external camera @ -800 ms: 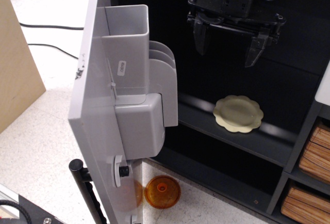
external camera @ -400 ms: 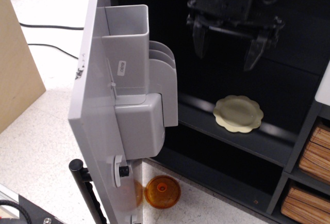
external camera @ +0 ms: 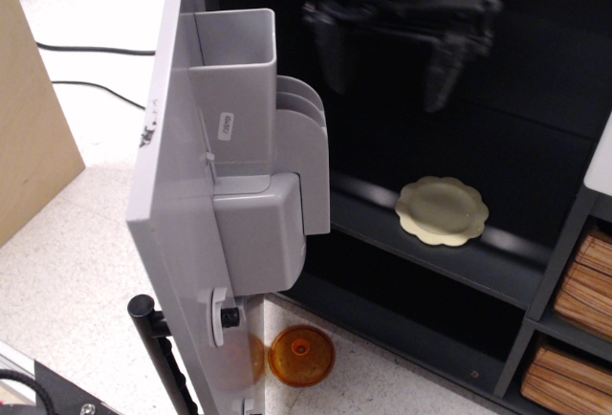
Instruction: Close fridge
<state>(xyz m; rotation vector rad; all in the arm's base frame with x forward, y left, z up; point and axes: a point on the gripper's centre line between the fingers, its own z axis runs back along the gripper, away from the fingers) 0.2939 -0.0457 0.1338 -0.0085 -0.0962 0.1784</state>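
The fridge's silver-grey door (external camera: 172, 214) stands wide open at the left, its grey moulded inner bins (external camera: 253, 147) facing right and its black bar handle (external camera: 158, 348) at the bottom. The black fridge body (external camera: 535, 138) fills the right, with a dark shelf (external camera: 363, 209). My black gripper (external camera: 382, 71) hangs blurred at the top, in front of the dark interior, to the right of the door bins and apart from them. Its two fingers (external camera: 442, 76) are spread wide and hold nothing.
A pale yellow scalloped plate (external camera: 442, 209) lies on the fridge shelf. An orange round lid (external camera: 301, 356) lies on the floor below the door. A dark grey shelf unit with brown wood-grained boxes (external camera: 574, 329) stands at the right. A brown board (external camera: 29, 138) leans at the left.
My gripper has moved left and slightly up, toward the door's inner bins, and is now motion-blurred. The door, plate and lid have not moved.
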